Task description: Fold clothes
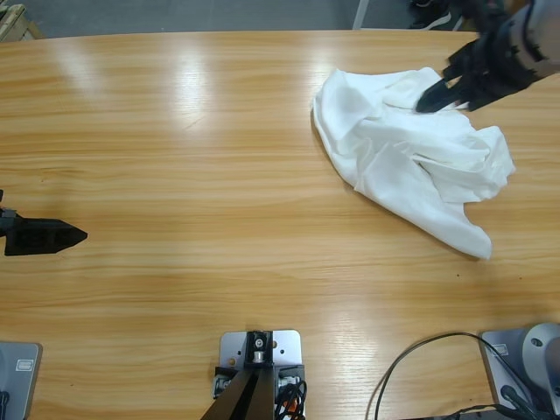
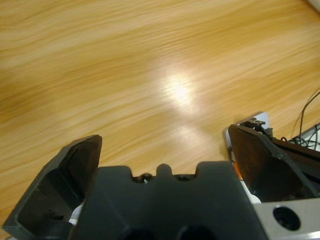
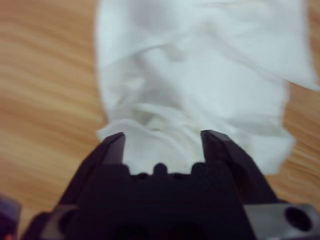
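A crumpled white fabric shirt (image 1: 411, 153) lies on the right part of the long wooden table (image 1: 219, 157). The right gripper (image 1: 426, 103) reaches in from the upper right, jaws apart over the shirt's upper edge. The left gripper (image 1: 74, 234) hovers at the left edge, jaws spread over bare wood.

1. Shirt (image 1: 411, 149): plain white, no print visible; folds shade to pale grey.
2. Table (image 1: 175, 157): light honey-brown wood, long streaked grain, glossy white glare patches.
3. Right gripper (image 1: 429, 101): black.
4. Left gripper (image 1: 74, 234): black.
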Controlling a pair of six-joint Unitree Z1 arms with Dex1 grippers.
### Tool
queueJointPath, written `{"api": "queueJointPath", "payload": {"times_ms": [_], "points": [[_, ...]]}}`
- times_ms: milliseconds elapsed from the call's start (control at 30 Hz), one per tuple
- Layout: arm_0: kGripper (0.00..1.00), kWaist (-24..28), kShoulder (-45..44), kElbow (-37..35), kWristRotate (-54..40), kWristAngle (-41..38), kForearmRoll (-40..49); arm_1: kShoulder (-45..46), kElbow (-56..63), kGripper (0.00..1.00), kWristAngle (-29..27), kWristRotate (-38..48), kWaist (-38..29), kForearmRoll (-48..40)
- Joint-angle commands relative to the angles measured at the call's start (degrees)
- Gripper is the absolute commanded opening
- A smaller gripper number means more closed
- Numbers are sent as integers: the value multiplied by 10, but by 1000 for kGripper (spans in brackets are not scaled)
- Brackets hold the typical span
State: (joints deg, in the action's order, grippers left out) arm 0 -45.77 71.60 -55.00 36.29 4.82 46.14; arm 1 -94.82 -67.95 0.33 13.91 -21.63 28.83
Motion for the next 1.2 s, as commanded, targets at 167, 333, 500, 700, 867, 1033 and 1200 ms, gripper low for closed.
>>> {"api": "queueJointPath", "payload": {"times_ms": [167,333,500,700,867,1033,1200], "points": [[1000,-10,14,5,22,-5,-4,-219,-72,844,85,-28,-16,-46],[1000,-10,15,-8,30,-5,-5,-263,-76,758,92,-42,-16,-45],[1000,-10,15,-16,33,-5,-5,-265,-53,757,86,-36,-15,-47],[1000,-10,14,-17,33,-5,-5,-258,-41,0,63,-46,-10,-49],[1000,-10,13,-17,33,-5,-6,-240,-47,0,67,-64,-10,-46],[1000,-10,12,-17,33,-5,-6,-234,-66,0,103,-66,-10,-37],[1000,-10,10,-14,31,-5,-6,-234,-65,0,119,-66,-10,-35]]}}
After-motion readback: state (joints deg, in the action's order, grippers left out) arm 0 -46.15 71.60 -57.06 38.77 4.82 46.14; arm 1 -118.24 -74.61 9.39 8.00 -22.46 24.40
